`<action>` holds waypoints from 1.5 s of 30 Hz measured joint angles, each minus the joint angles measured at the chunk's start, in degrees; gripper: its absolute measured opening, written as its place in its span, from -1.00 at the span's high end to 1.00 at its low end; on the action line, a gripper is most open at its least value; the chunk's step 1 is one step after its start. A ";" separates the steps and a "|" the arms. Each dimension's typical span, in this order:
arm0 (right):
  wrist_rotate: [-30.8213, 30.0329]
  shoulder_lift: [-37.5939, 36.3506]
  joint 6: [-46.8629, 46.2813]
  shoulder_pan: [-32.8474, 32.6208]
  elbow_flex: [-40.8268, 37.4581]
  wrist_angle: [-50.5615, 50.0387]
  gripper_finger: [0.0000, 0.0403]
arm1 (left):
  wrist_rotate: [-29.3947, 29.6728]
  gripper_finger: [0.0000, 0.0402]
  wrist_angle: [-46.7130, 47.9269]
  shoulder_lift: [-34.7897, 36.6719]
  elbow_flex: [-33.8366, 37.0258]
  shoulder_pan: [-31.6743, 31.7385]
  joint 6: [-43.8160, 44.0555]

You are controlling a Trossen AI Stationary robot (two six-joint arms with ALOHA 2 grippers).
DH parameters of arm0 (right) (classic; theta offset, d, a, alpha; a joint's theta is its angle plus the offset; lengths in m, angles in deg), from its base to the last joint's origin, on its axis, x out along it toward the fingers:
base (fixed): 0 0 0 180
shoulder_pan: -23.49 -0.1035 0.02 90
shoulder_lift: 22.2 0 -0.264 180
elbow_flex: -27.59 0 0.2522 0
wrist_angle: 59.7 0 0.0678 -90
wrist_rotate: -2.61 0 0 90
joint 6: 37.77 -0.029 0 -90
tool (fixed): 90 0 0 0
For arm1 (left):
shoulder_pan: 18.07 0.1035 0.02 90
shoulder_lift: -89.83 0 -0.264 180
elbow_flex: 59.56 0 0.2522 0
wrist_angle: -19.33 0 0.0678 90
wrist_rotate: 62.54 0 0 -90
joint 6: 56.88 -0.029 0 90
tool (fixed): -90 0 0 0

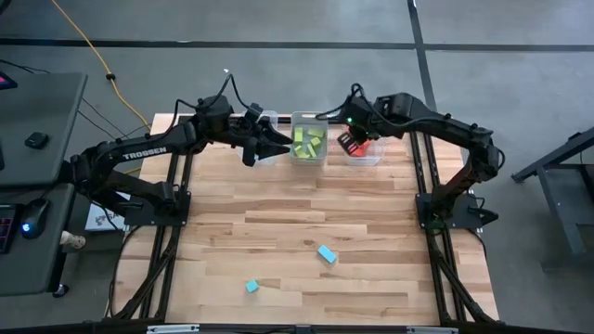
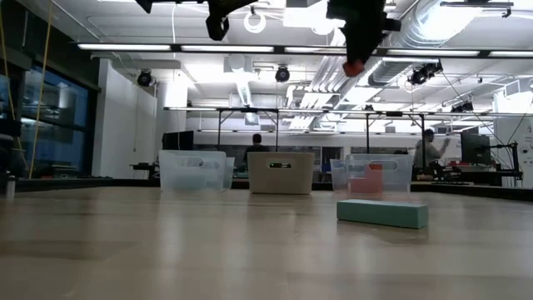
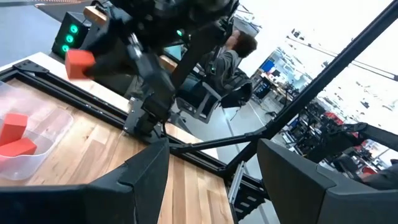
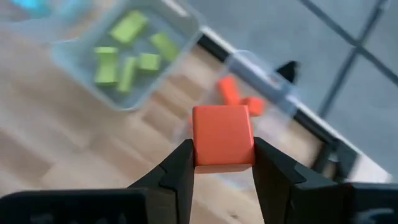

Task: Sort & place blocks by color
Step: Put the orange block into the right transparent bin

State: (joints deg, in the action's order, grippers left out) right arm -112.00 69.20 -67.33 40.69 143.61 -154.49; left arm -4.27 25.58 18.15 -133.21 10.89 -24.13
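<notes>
A wooden table [image 1: 306, 250] carried three clear bins along its far edge, flanked by two dark arms. The left bin [image 1: 267, 125] sat under the left gripper [image 1: 269, 144], whose fingers stood apart and grasped nothing. The middle bin [image 1: 308, 144] held the lime green blocks [image 1: 309, 142]. The right bin [image 1: 364, 148] already held a few red-orange blocks [image 4: 239, 98].

Above that right bin hung the right gripper [image 4: 222, 163], clenched on a red-orange cube [image 4: 222, 135] pinched between its two fingertips. Two light blue blocks remained on the near half of the table, well apart from the bins: a short bar [image 1: 327, 253] and, nearer still and to its left, a small cube [image 1: 251, 287].

The risk, judged from here, lay in the drop. The held cube hung well above the bin, as the low view showed, so a release from that height could bounce it off the blocks below or clip the rim and send it onto the table. Its place over the bin's opening could not be confirmed exactly.
</notes>
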 joint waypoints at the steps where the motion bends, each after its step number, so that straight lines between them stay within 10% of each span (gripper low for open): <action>1: -0.88 0.05 0.04 0.83 0.00 -0.63 0.44 | 0.00 -0.11 0.00 0.00 0.00 0.02 0.00; 25: 3.50 14.10 10.56 13.62 -0.14 -6.54 0.44 | 0.28 -0.11 4.96 0.00 0.00 -0.55 0.01; 45: 8.01 2.32 10.49 14.44 -33.20 17.06 0.44 | 1.13 -0.11 4.87 0.00 0.00 -0.55 0.09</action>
State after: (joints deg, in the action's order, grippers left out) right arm -103.99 71.52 -56.84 55.13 110.41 -137.43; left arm -3.14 30.45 18.15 -133.22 10.34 -24.04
